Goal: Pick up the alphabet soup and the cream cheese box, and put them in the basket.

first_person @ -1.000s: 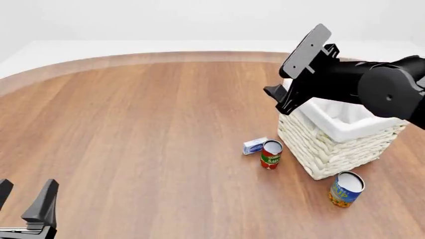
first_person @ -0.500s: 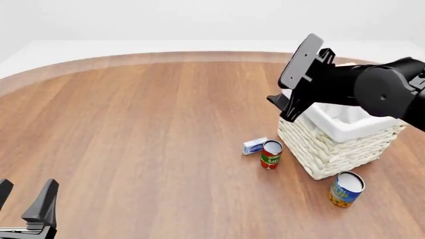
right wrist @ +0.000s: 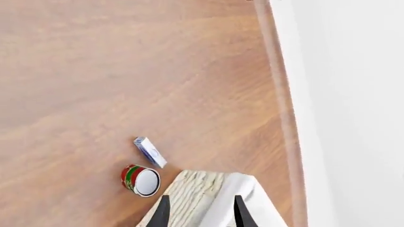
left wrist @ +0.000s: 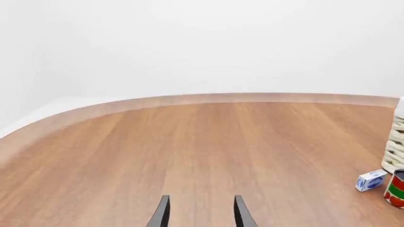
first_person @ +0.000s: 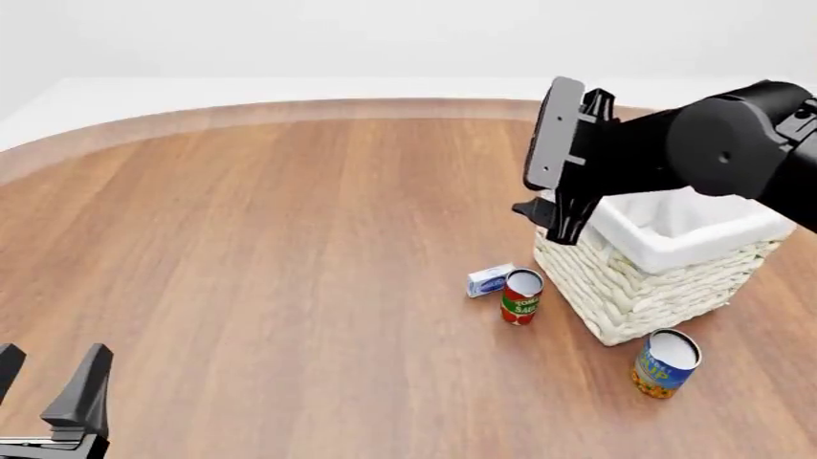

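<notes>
The alphabet soup [first_person: 665,363], a blue and yellow can, stands upright in front of the basket [first_person: 638,287], near its right corner. Left of the basket the small white and blue cream cheese box [first_person: 491,279] lies flat, also seen as a cream cheese box [right wrist: 149,152] in the right wrist view. My right gripper [first_person: 539,214] hovers above the basket's left corner, open and empty; its wrist view shows the right gripper [right wrist: 200,215] over the basket [right wrist: 189,194] rim. My left gripper [first_person: 49,382] stands open at the near left, far from everything.
A red can with a green label [first_person: 521,296] stands upright between the cream cheese box and the basket wall, almost touching the box. The left wrist view shows the red can [left wrist: 396,189], the box [left wrist: 370,180] and the table's curved far edge [left wrist: 189,99].
The right arm has swung left and its wrist has turned, carrying the gripper a little toward the basket's left corner. The left arm and the objects have stayed still.
</notes>
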{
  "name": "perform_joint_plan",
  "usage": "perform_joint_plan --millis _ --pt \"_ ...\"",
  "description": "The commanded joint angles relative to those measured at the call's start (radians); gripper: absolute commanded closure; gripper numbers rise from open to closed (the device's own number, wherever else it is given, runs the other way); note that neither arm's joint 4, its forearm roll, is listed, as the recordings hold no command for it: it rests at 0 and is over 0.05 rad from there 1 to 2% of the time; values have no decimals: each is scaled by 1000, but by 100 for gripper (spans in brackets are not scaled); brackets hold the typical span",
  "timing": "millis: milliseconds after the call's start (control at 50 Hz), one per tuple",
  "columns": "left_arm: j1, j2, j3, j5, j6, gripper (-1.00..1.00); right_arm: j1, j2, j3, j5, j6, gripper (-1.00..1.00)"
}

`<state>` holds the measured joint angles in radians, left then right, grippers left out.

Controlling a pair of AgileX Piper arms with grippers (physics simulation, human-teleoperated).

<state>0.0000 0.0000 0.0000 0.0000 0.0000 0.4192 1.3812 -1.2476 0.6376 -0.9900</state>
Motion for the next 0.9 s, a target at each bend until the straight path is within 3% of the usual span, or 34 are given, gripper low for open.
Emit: perform_joint_plan --millis 20,180,540,560,900 --pt "0 0 0 0 0 -100 20 20 -68 117 -76 -100" --pt "0 0 0 0 0 -100 -5 86 -176 177 -117 -100" --pt "0 0 0 0 0 -100 37 208 -298 276 -190 -100" --pt "0 0 0 0 0 -100 35 327 -395 313 -191 -100" --pt "0 0 0 0 0 -100 38 341 -387 318 -194 -100"
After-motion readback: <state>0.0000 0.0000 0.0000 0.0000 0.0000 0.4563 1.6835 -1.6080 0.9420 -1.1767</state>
